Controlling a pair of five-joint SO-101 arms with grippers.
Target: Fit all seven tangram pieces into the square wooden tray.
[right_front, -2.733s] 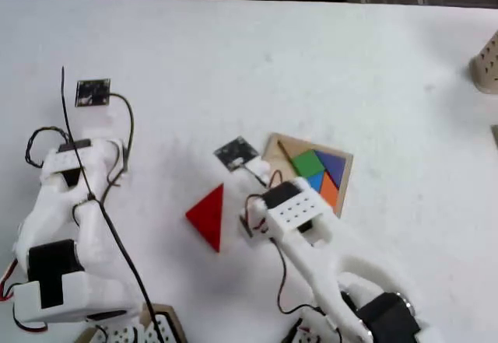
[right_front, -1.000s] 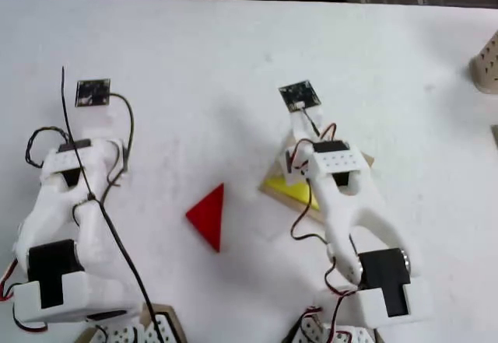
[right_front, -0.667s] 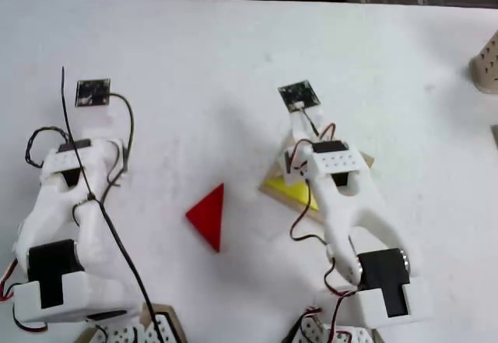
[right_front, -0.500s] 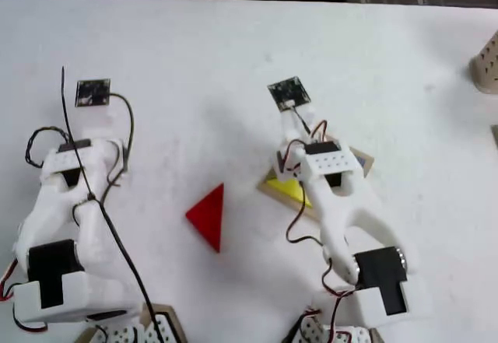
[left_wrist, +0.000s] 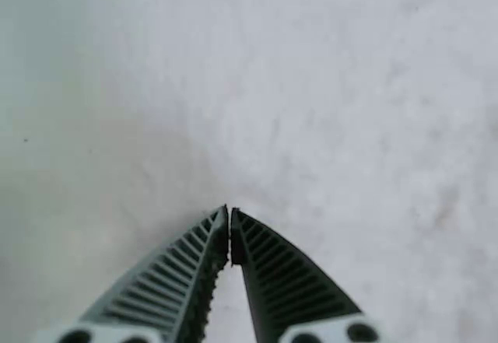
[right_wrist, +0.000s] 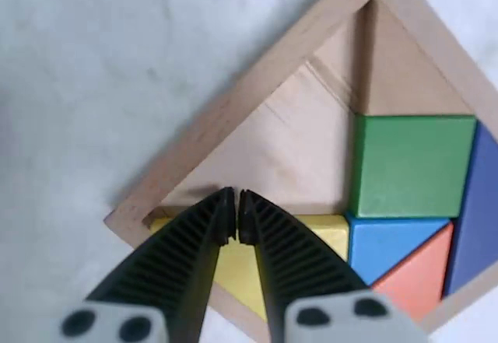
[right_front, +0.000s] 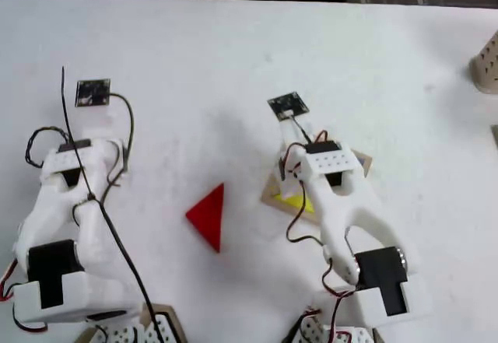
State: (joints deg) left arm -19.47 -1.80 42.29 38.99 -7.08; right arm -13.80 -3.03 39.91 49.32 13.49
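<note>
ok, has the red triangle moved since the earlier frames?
No. The red triangle lies where it was, with the same gap and the same tilt relative to the still left arm beside it.

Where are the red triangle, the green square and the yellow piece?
red triangle [right_front: 208,215], high view, middle of its top face.
green square [right_wrist: 411,166], right wrist view, centre of its top face.
yellow piece [right_wrist: 330,236], right wrist view, the bare strip beside the blue piece.

Your right arm [right_front: 342,203] covers most of the tray [right_front: 272,200] from above; the right end effector [right_wrist: 236,203] hides part of the yellow piece [right_wrist: 327,232].
</note>
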